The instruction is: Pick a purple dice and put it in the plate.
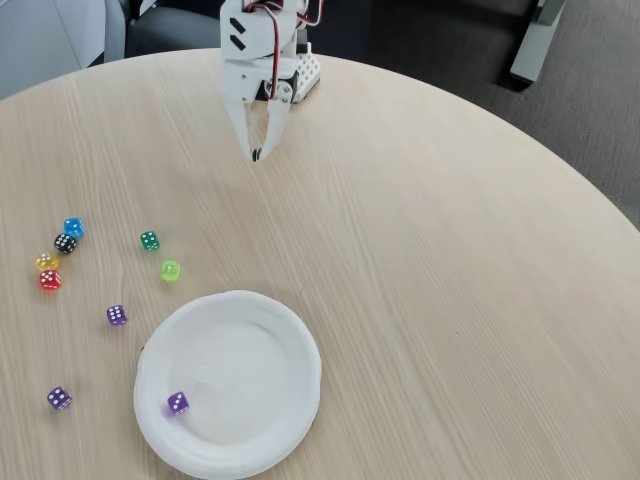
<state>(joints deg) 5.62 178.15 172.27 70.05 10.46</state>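
Note:
In the fixed view a round white paper plate lies near the table's front edge. One purple die rests inside it at its lower left. Two more purple dice sit on the wood left of the plate: one close to the rim, another further toward the front left. My white gripper hangs at the far side of the table, well away from all dice, fingertips pointing down and pressed together with nothing held.
A cluster of other dice lies at the left: blue, black, yellow, red, dark green and lime. The round wooden table spreads bare to the right.

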